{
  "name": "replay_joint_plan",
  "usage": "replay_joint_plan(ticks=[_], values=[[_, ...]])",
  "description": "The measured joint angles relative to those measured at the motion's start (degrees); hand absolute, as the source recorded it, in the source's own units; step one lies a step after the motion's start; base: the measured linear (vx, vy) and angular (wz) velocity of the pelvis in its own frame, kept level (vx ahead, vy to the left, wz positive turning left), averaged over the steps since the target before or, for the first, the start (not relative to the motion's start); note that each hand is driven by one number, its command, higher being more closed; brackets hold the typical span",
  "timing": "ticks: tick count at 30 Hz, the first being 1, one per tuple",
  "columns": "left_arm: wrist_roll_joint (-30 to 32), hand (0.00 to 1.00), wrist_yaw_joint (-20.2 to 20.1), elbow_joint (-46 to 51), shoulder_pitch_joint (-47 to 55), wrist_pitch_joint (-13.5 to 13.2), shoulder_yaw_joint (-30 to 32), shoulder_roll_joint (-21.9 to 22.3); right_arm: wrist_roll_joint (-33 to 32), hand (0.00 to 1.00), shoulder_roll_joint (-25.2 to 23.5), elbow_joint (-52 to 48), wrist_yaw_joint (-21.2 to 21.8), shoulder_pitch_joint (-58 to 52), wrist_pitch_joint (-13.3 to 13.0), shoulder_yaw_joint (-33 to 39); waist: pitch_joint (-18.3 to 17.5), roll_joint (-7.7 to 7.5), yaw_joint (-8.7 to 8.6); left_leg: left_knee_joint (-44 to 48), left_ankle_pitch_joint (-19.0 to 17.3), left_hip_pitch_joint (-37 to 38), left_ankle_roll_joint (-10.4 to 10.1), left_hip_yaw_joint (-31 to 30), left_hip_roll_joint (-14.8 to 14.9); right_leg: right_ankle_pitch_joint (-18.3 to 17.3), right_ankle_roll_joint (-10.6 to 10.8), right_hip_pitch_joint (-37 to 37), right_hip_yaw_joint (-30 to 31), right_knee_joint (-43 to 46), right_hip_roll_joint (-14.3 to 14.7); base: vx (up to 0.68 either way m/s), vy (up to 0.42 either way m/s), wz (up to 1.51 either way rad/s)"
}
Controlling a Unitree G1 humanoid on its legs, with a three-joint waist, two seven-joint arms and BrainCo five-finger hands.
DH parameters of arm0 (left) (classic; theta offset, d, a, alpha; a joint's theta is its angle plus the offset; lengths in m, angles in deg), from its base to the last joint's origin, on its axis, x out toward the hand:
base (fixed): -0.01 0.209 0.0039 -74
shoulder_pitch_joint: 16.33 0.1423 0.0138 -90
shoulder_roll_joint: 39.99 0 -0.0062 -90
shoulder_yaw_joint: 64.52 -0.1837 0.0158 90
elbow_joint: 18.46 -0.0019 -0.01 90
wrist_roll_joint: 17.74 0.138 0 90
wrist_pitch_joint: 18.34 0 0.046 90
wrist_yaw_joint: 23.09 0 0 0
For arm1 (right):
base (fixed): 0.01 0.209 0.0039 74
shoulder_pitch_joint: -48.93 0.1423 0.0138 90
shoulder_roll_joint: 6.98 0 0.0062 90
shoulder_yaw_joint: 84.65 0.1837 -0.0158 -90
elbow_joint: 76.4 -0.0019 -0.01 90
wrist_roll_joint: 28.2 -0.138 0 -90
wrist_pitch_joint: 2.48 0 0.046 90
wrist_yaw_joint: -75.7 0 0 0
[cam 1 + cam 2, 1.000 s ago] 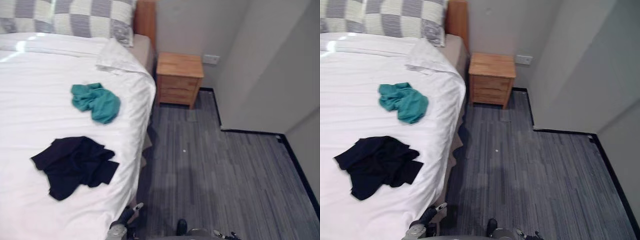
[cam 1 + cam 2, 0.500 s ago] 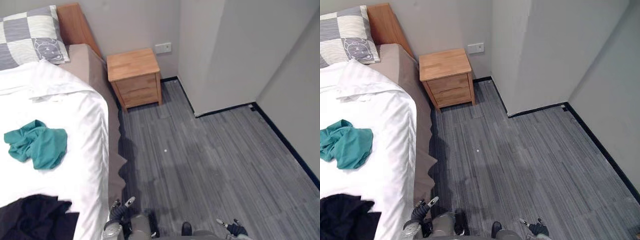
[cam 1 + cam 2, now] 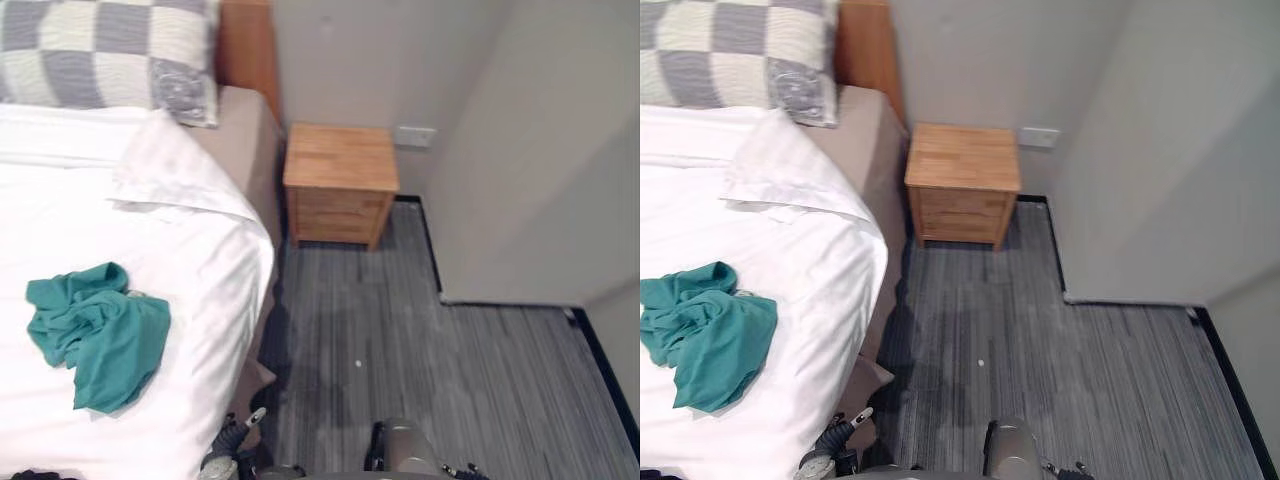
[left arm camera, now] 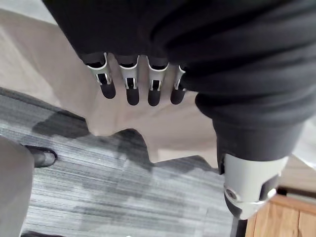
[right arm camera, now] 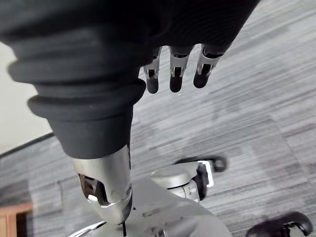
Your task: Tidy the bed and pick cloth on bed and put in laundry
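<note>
crumpled teal cloth (image 3: 95,335) lengthwise on bed (image 3: 205,235)

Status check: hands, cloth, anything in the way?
Left hand open, empty, low by the bed edge; right hand open, empty, over floor. Teal cloth crumpled on the bed, untouched. Nightstand by the bed head, clear of the cloth.

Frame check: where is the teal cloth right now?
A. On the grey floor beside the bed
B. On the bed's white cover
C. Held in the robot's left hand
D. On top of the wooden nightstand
B: the teal cloth lies crumpled on the white bed cover, near the bed's floor-side edge, with no hand touching it.
</note>
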Motion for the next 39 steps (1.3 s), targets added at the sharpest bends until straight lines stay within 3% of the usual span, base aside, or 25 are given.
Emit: replay_joint_plan(ticks=[1, 2, 3, 4, 5, 7, 8, 11, 14, 15, 16, 17, 18, 19, 21, 22, 24, 27, 29, 32, 33, 35, 36, 38, 39], values=[[0.0, 0.0, 0.1, 0.0, 0.3, -0.1, 1.1, 0.0, 0.0, 0.0, -0.1, 0.1, 0.0, 0.2, 0.1, 0.0, 0.2, -0.45, 0.08, 0.0, -1.6, 1.5, -2.6, -1.3, 0.8, 6.2, 0.3, -0.1, 5.2, -12.5, -0.4, 0.63, -0.27, 1.34], [0.0, 0.0, 0.1, 0.0, 0.3, -0.2, 2.6, 0.3, 0.0, 0.0, -0.3, 0.1, 0.1, 0.2, 0.2, 0.2, 0.4, -0.96, 0.12, 0.1, -2.5, 2.7, -3.9, -1.7, 1.3, 7.8, 0.1, -0.2, 7.6, -15.6, -0.8, 0.66, -0.307, 1.26], [0.0, 0.0, 0.2, 0.0, 0.7, -0.2, 4.5, 0.5, 0.1, 0.0, -0.8, 0.1, 0.1, 0.3, 0.2, 1.0, 0.6, -2.02, 0.36, 0.2, -3.3, 4.1, -5.0, -2.2, 1.7, 10.5, 1.1, -0.1, 9.0, -15.5, -1.0, 0.54, -0.327, 0.93], [0.1, 0.0, 0.2, 0.0, 0.7, -0.2, 7.5, 1.3, 0.2, 0.0, -0.8, -0.2, 0.0, 0.5, 0.2, 1.2, 1.0, -0.76, 0.27, 1.5, -3.6, 5.4, -5.5, -2.3, 3.4, 14.7, 2.6, -0.2, 9.1, -9.8, -0.3, 0.64, -0.377, 0.88], [0.1, 0.0, 0.1, 0.3, 0.8, -0.4, 9.9, 3.5, 0.6, 0.0, -0.5, -0.7, 0.0, 1.0, 0.2, 1.2, 0.9, 1.02, 0.4, 7.0, -2.4, 3.9, -6.4, -1.8, 5.6, 10.6, 1.1, -1.3, 7.0, -3.0, 1.0, 0.75, -0.462, 0.74], [0.0, 0.0, 0.0, 1.7, 0.7, -0.5, 13.0, 4.9, 1.3, 0.0, 0.4, -2.0, 0.1, 1.4, 0.2, 0.9, 1.0, 1.58, 0.54, 22.3, 2.5, -2.8, -7.8, -1.7, 7.3, 5.5, -1.2, -0.2, 4.2, 2.2, 1.2, 0.72, -0.495, 0.48], [-0.1, 0.0, 0.0, 3.0, 0.8, -0.4, 14.2, 5.3, 1.6, 0.0, 0.0, -2.9, 0.1, 1.3, 0.3, -0.7, 1.3, 1.38, 1.13, 35.2, 10.5, -8.9, -8.1, -1.0, 9.4, 3.0, -2.8, 2.6, 3.1, 2.6, 1.7, 0.58, -0.422, 0.35], [-1.1, 0.0, -0.1, 5.0, 0.5, -0.8, 13.3, 5.3, 1.7, 0.0, 0.5, -3.2, 0.0, 1.5, 0.2, -1.9, 2.3, 1.09, 3.23, 51.2, 5.6, -16.3, -7.6, 7.0, 15.0, 1.3, -4.8, 12.8, 0.7, -2.4, 3.0, 0.45, -0.305, 0.18], [-1.1, 0.0, -0.1, 5.2, 0.7, -0.9, 12.5, 5.0, 1.8, 0.0, 0.6, -3.0, 0.0, 2.8, 0.2, -2.8, 2.2, 0.66, 3.07, 34.7, 3.0, -18.1, -7.3, 20.3, 12.6, 0.9, -4.6, 20.8, -3.0, -9.6, 1.5, 0.28, -0.17, 0.41], [-1.1, 0.0, -0.1, 5.1, 0.7, -0.8, 10.7, 4.9, 1.8, 0.0, 0.8, -2.8, 0.0, 3.4, 0.2, -2.8, 1.7, 1.39, 3.06, 21.6, 5.2, -18.1, -7.7, 27.1, 10.6, 0.6, -4.1, 22.4, -5.6, -11.3, 1.5, 0.26, -0.029, 0.78], [-1.0, 0.0, -0.2, 4.9, 0.7, -0.8, 9.7, 4.9, 1.7, 0.0, 1.1, -2.7, 0.0, 3.4, 0.3, -2.8, 1.3, 2.17, 3.11, 16.9, 8.1, -18.3, -6.5, 31.4, 10.2, 0.2, -3.6, 22.9, -7.3, -11.6, 2.0, 0.33, 0.026, 0.85], [-1.1, 0.0, -0.2, 4.7, 0.9, -0.7, 9.0, 4.8, 1.7, 0.0, 1.5, -2.6, 0.1, 3.3, 0.3, -2.5, 1.1, 2.57, 3.11, 14.3, 9.2, -18.3, -2.8, 35.4, 9.8, -0.5, -3.3, 23.3, -8.6, -11.5, 2.3, 0.36, 0.086, 1.24], [-1.1, 0.0, -0.4, 3.9, 0.7, -0.5, 8.8, 3.8, 1.7, 0.0, 1.0, -1.8, 0.0, 3.4, 0.3, -1.4, 0.5, 1.45, 3.15, 10.8, 7.8, -17.1, 2.0, 38.0, 7.3, -3.2, -2.4, 24.7, -12.7, -10.1, 0.9, 0.32, 0.106, 1.53], [-1.1, 0.0, -0.7, 3.5, 0.7, -0.4, 8.7, 2.6, 1.7, 0.0, 0.3, -1.5, 0.0, 2.8, 0.3, -1.2, 0.0, -0.79, 2.96, 8.5, 6.9, -16.0, 2.7, 37.9, 4.4, -4.9, -1.1, 26.0, -15.6, -8.3, -1.5, 0.36, 0.101, 1.89], [-1.1, 0.0, -1.2, 1.9, 0.2, 0.0, 7.3, 1.8, 1.7, 0.0, 1.6, -0.6, 0.0, 2.4, 0.3, 0.0, -0.1, -1.04, 2.17, 4.5, 7.0, -13.9, 1.7, 33.0, 1.4, -5.8, 1.0, 23.4, -17.6, 6.0, -5.1, 0.32, 0.081, 1.66], [-1.1, 0.0, -1.5, 1.3, 0.2, 0.4, 5.7, 1.2, 1.6, 0.0, 1.6, -0.7, -0.1, 2.5, 0.2, 0.2, -0.1, -1.21, 1.55, 2.6, 7.7, -12.3, 1.8, 28.2, -0.5, -1.1, 1.8, 18.7, -15.2, 20.4, -7.8, 0.31, 0.062, 1.86], [-1.1, 0.0, -1.7, 1.1, 0.0, 1.2, 3.8, 0.0, 1.1, 0.0, 0.7, -0.8, -0.1, 2.1, 0.2, 0.5, 0.1, -0.81, 1.05, 2.5, 8.0, -11.3, 1.9, 22.2, -0.4, -3.5, 3.4, 14.2, -9.1, 27.7, -6.7, 0.33, -0.014, 1.83], [-1.1, 0.0, -2.0, 1.2, 0.0, 2.0, 3.5, -0.3, -0.7, 0.0, 0.2, -2.6, -0.4, 2.0, 0.2, 2.6, -0.5, -1.74, 1.06, 1.6, 9.2, -10.0, 0.5, 14.0, -0.4, -6.3, 3.2, 11.7, 3.0, 18.8, -2.1, 0.37, -0.186, 1.61], [-1.1, 0.0, -2.0, 1.1, 0.2, 2.0, 4.6, -0.2, -2.7, 0.0, 0.2, -7.0, -1.3, 1.2, 0.2, 6.3, -1.4, -2.34, 0.71, 1.2, 9.7, -11.1, -1.3, 8.0, -0.7, -6.2, 3.1, 10.0, 16.8, 10.9, 2.1, 0.19, -0.265, 1.5], [-1.1, 0.0, -1.9, 1.5, 0.5, 1.9, 7.9, -0.1, -5.9, 0.0, -0.8, -20.3, -5.2, -3.2, 0.2, 9.8, -2.7, -4.51, 0.07, 5.3, 7.8, -14.9, -5.4, 3.4, -0.8, -3.2, 2.9, 11.3, 28.8, 4.8, 3.6, 0.15, -0.441, 1.3], [-1.1, 0.0, -1.7, 1.7, 0.8, 1.9, 9.1, 0.0, -6.3, 0.0, -0.7, -24.9, -6.5, -3.6, 0.3, 10.3, -2.9, -4.27, 0.26, 6.4, 6.2, -15.4, -6.0, 5.1, 0.9, -5.3, 2.2, 13.0, 28.4, 2.4, 3.5, 0.06, -0.501, 0.63], [-1.0, 0.0, -1.2, 2.4, 2.1, 1.5, 9.4, 2.7, -5.8, 0.0, 0.4, -41.3, -10.9, -4.8, 0.2, 10.3, -3.5, -0.7, -0.16, 6.3, 7.4, -15.6, -7.9, 10.9, 6.8, -6.4, 0.3, 14.9, 23.7, -1.0, 5.2, 0.04, -0.487, 0.55], [-1.0, 0.0, -1.1, 3.0, 2.8, 1.1, 9.5, 3.5, -4.7, 0.0, 1.1, -45.5, -12.3, -5.2, 0.2, 10.3, -3.6, 0.12, -0.13, 5.2, 8.5, -15.0, -9.0, 11.4, 8.1, -6.4, 0.1, 15.3, 22.7, -0.8, 5.9, 0.02, -0.276, 0.65], [-1.0, 0.0, -1.1, 5.1, 4.4, 0.2, 9.4, 4.4, -0.2, 0.0, 3.1, -54.9, -15.2, -4.6, 0.2, 10.1, -4.1, 0.95, 0.2, 2.9, 13.2, -15.2, -10.4, 11.5, 10.6, -6.4, -1.2, 15.3, 19.0, -0.6, 7.5, 0.0, -0.245, 0.81], [-1.0, 0.0, -1.1, 5.8, 4.7, -0.1, 9.6, 4.7, 2.7, 0.0, 4.1, -61.2, -16.8, -2.8, 0.0, 10.1, -4.1, 1.01, 0.64, 1.4, 14.6, -16.0, -9.7, 11.1, 10.9, -6.3, -1.7, 14.3, 17.1, -0.4, 8.0, -0.06, -0.2, 0.74]])
